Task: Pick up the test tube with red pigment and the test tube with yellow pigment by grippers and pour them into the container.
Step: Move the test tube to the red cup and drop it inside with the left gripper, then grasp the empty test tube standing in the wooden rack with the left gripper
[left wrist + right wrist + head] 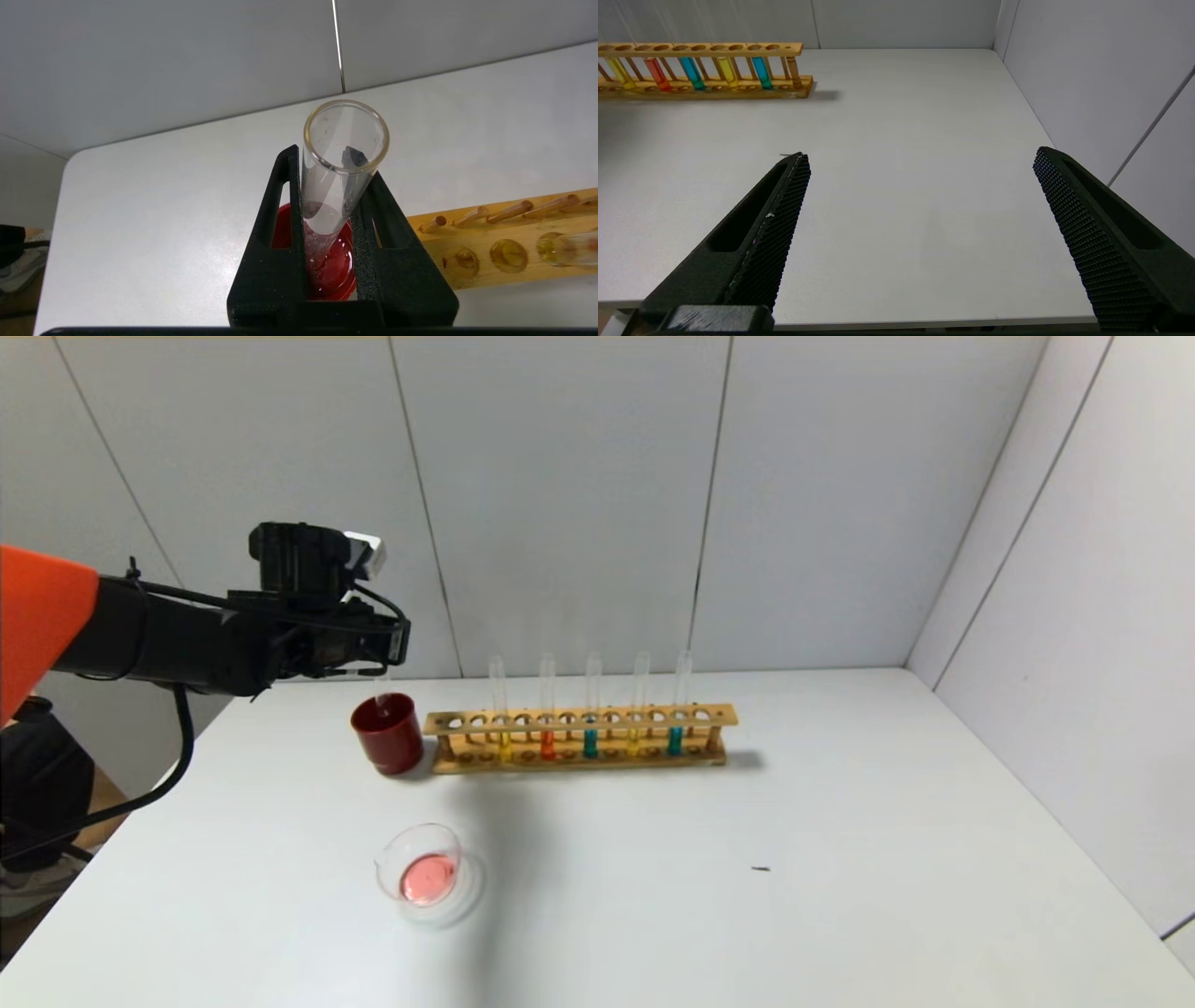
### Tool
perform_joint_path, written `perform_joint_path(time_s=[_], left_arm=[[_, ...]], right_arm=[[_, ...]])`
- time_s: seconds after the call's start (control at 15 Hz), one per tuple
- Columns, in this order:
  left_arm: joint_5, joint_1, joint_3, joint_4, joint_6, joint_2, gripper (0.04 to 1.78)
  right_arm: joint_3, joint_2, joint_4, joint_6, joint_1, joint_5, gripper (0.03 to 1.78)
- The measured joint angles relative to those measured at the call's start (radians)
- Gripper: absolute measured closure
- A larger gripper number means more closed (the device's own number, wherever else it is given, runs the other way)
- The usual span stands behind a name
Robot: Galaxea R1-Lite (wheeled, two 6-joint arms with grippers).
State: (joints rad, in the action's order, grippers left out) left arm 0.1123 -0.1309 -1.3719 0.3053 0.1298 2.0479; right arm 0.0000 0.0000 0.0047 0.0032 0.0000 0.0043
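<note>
My left gripper is shut on an upright clear test tube with no liquid column, only faint reddish traces. The tube's lower end hangs in the mouth of the dark red cup. The clear glass container sits on the near table and holds pink-red liquid. In the wooden rack stand a red-pigment tube and two yellow-pigment tubes. My right gripper is open and empty over bare table at the right, outside the head view.
Two teal-liquid tubes also stand in the rack. The rack's left end lies right next to the red cup. A small dark speck lies on the white table. Walls close the back and right sides.
</note>
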Motion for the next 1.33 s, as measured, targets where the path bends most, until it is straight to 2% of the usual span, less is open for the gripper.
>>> perform_joint_path(time_s=[0.67, 0.87, 1.07, 1.33], left_arm=[[0.003, 0.015, 0.002, 0.043, 0.000, 0.129, 1.50], [0.003, 0.017, 0.003, 0.044, -0.001, 0.138, 1.40], [0.004, 0.018, 0.003, 0.044, -0.001, 0.140, 1.07], [0.007, 0.018, 0.010, 0.043, 0.000, 0.131, 0.41]], right_arm=[[0.000, 0.000, 0.000, 0.000, 0.000, 0.000, 0.06], [0.000, 0.000, 0.000, 0.000, 0.000, 0.000, 0.06], [0.000, 0.000, 0.000, 0.000, 0.000, 0.000, 0.06], [0.000, 0.000, 0.000, 0.000, 0.000, 0.000, 0.06]])
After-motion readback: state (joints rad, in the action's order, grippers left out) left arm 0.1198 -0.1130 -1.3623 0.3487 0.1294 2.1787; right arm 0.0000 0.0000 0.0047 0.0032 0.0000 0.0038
